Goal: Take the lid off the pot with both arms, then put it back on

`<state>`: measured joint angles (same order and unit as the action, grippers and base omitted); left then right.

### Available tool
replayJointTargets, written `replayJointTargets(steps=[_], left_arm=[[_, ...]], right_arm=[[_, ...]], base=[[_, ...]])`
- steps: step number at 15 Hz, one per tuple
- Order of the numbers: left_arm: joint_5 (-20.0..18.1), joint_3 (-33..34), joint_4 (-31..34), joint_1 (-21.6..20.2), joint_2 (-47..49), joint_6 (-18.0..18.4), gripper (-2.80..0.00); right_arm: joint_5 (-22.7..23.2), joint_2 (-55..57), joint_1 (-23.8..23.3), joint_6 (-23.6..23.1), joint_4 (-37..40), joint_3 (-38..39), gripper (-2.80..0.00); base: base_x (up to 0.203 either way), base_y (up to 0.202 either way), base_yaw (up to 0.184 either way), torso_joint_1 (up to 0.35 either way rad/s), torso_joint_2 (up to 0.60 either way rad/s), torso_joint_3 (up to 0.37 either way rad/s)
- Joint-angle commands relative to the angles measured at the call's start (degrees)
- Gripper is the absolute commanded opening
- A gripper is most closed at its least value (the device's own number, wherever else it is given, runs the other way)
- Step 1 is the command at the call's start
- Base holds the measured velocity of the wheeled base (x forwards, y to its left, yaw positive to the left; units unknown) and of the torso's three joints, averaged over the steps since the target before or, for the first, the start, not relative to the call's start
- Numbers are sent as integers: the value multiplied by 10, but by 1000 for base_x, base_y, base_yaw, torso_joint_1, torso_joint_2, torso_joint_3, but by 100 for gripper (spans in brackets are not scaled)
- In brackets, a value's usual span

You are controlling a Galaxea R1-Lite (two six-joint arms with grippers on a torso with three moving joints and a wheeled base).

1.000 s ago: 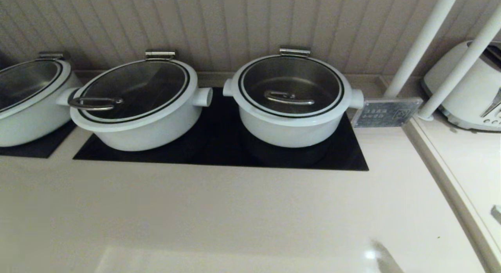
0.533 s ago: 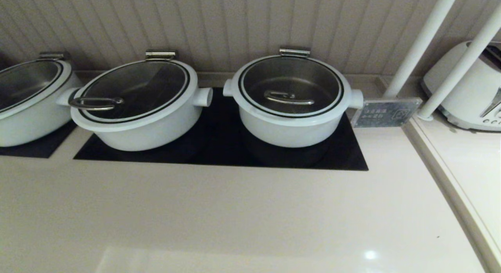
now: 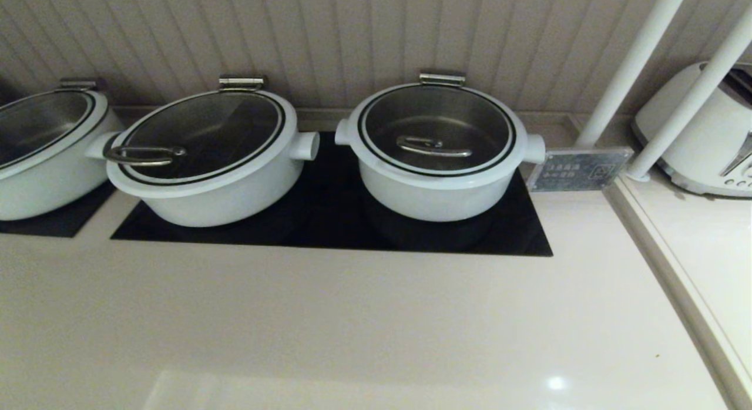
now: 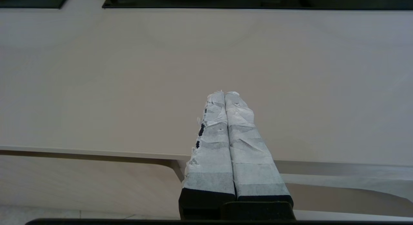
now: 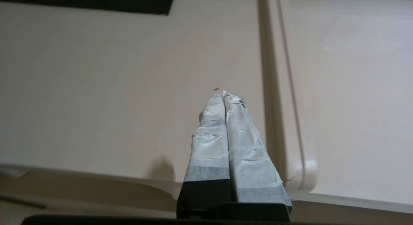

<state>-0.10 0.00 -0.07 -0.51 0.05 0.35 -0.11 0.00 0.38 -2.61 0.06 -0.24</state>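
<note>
The pot [image 3: 437,192], deep and white with two stub handles, stands on the black cooktop [image 3: 335,228] right of centre. The glass lid [image 3: 436,128] rests flat on it, its bent steel bar handle [image 3: 433,145] at the centre and a metal hinge [image 3: 442,78] at the back. Neither arm shows in the head view. My left gripper [image 4: 224,93] is shut and empty, low over the bare counter's near edge. My right gripper [image 5: 224,93] is shut and empty too, near the counter's raised seam [image 5: 274,89].
A wider white pot [image 3: 205,181] with a loop-handled lid stands left of the task pot, and another [image 3: 41,163] sits at the far left. A small sign plate [image 3: 578,169], two white slanted poles [image 3: 634,63] and a white toaster [image 3: 705,134] stand at the right.
A blurred grey shape at the head view's lower right one second ago is gone from view. The pots and lid have not moved.
</note>
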Motion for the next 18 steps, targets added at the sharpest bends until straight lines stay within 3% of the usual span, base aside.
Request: replayJointTargets(steps=[1,4,18], left_arm=[[0,0,0,0,0,0,-280],[0,0,0,0,0,0,-280],[0,0,0,0,0,0,-280]], right_arm=[[8,0,1,1,4,0,-280],[-2,0,1,32,0,1,-280],[-3,0,1,30,0,1,-280]], base=[[0,0,0,0,0,0],[0,0,0,0,0,0],[0,0,0,0,0,0]])
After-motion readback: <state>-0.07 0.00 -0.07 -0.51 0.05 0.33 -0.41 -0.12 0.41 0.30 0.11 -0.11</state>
